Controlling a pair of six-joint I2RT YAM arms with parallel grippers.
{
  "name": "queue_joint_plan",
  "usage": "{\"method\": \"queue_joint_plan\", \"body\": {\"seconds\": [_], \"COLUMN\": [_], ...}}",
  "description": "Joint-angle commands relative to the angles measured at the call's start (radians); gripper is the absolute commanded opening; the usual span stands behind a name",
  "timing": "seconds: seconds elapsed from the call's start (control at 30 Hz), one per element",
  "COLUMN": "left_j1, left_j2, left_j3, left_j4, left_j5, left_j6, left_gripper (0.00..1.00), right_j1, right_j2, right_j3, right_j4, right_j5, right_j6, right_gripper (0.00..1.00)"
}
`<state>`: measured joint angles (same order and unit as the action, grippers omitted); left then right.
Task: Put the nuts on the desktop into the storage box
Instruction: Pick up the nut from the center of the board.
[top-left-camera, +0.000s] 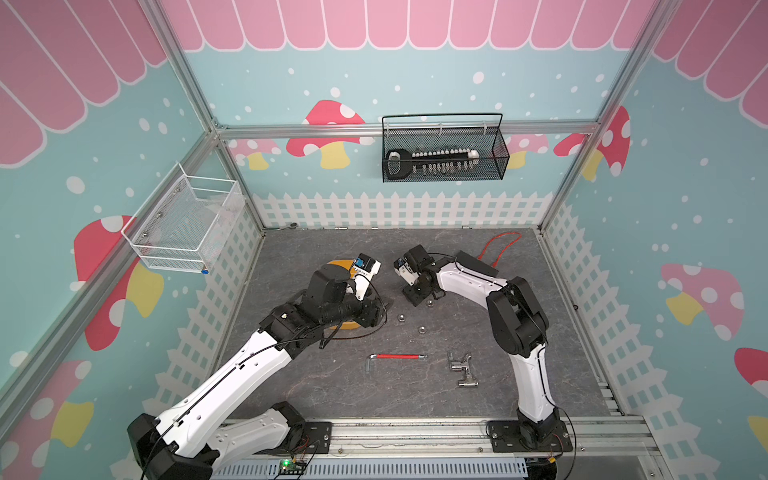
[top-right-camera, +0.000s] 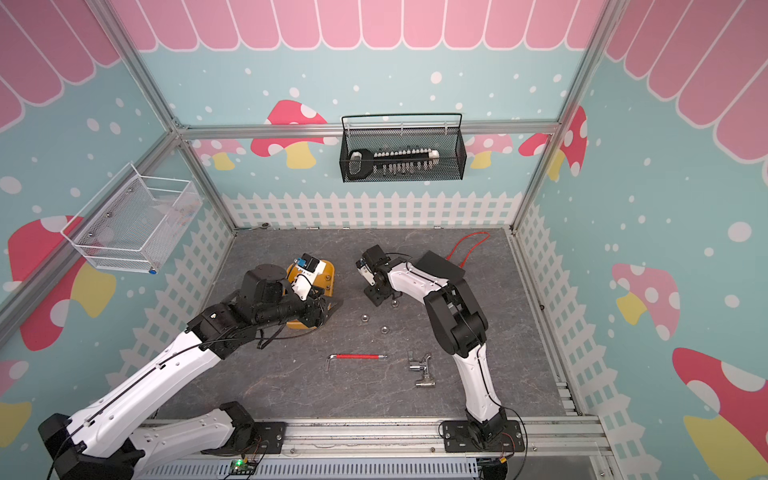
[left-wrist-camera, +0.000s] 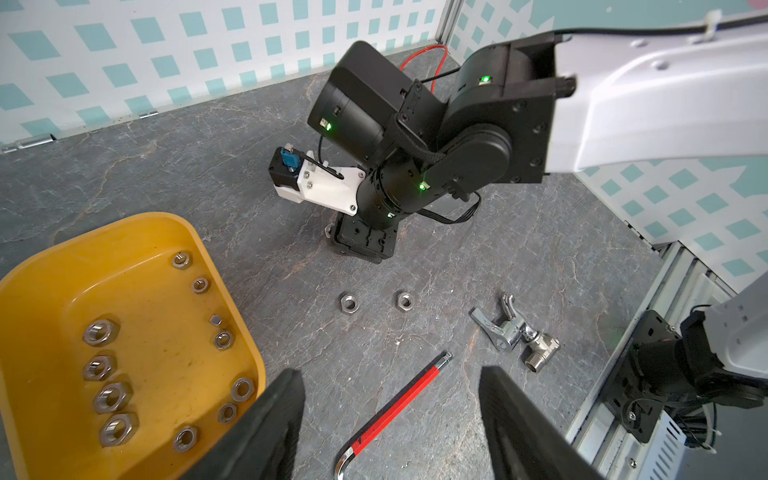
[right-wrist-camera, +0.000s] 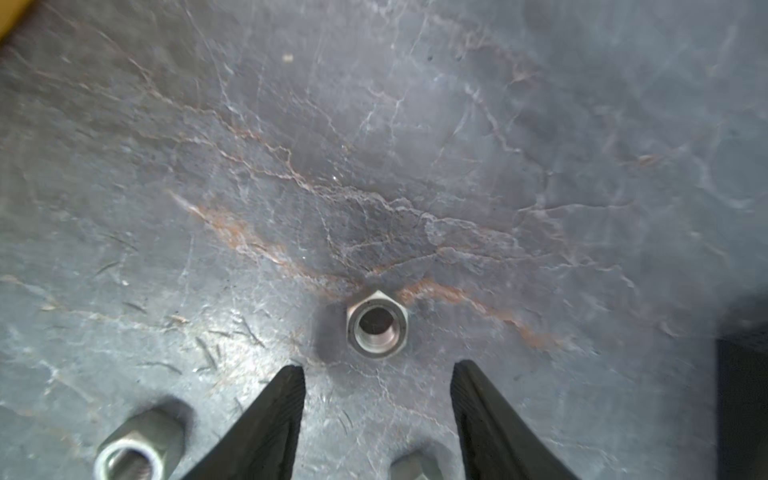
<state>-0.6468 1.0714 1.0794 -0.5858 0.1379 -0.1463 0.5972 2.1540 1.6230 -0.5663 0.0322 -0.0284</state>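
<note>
Beneath my two arms lies the desktop (top-left-camera: 415, 399), dark grey stone with pale veins, filling the lower middle of both top views. Walls (top-left-camera: 415, 83) painted with mushrooms and a white fence close it on three sides. A black mesh basket (top-left-camera: 444, 153) hangs on the back wall at upper centre, and a white basket (top-left-camera: 187, 224) hangs on the side wall at left. A metal rail (top-left-camera: 415, 436) along the bottom edge bears both my bases.

The box (top-right-camera: 328, 270) sits left of centre, largely hidden under my left arm (top-left-camera: 232, 374) in both top views. The left wrist view shows many nuts (left-wrist-camera: 102, 331) lying in it. My left gripper (left-wrist-camera: 390, 372) hangs beside the box's rim, jaws wide apart and empty.

Four nuts lie loose on the desktop near centre, two of them (top-left-camera: 401, 318) (top-left-camera: 422, 329) side by side. My right gripper (right-wrist-camera: 379, 368) hangs low, jaws apart with nothing between them. One nut (right-wrist-camera: 377, 325) lies just beyond its fingertips (right-wrist-camera: 286, 386), untouched.

A hex key (top-left-camera: 397, 356) and a pipe fitting (top-left-camera: 461, 368) lie at lower centre, apart from the nuts. A black case (top-left-camera: 478, 262) and a red cable (top-left-camera: 498, 245) lie at upper right, the case partly covered by my right arm (top-left-camera: 469, 282).
</note>
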Motion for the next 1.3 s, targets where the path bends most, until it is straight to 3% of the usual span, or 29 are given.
{"method": "queue_joint_plan", "body": {"seconds": [0.0, 0.57, 0.87, 1.07, 1.27], "left_j1": [-0.008, -0.008, -0.009, -0.009, -0.008], "left_j2": [0.000, 0.004, -0.038, -0.109, -0.177], "left_j3": [0.000, -0.004, 0.008, 0.017, 0.004], "left_j4": [0.013, 0.013, 0.012, 0.014, 0.020], "left_j5": [-0.021, -0.026, -0.069, -0.211, -0.350], "left_j6": [0.003, 0.008, 0.007, -0.016, -0.041], "left_gripper": [0.71, 0.71, 0.71, 0.71, 0.71], "right_j1": [0.003, 0.003, 0.013, 0.074, 0.144], "right_j2": [0.034, 0.064, 0.020, -0.028, 0.051], "right_j3": [0.004, 0.011, 0.072, 0.167, 0.345], "right_j4": [0.021, 0.026, 0.028, 0.023, -0.030], "right_j5": [-0.019, -0.023, -0.106, -0.234, -0.300], "right_j6": [0.010, 0.022, 0.015, -0.047, -0.074], "right_gripper": [0.61, 0.23, 0.20, 0.20, 0.21]}}
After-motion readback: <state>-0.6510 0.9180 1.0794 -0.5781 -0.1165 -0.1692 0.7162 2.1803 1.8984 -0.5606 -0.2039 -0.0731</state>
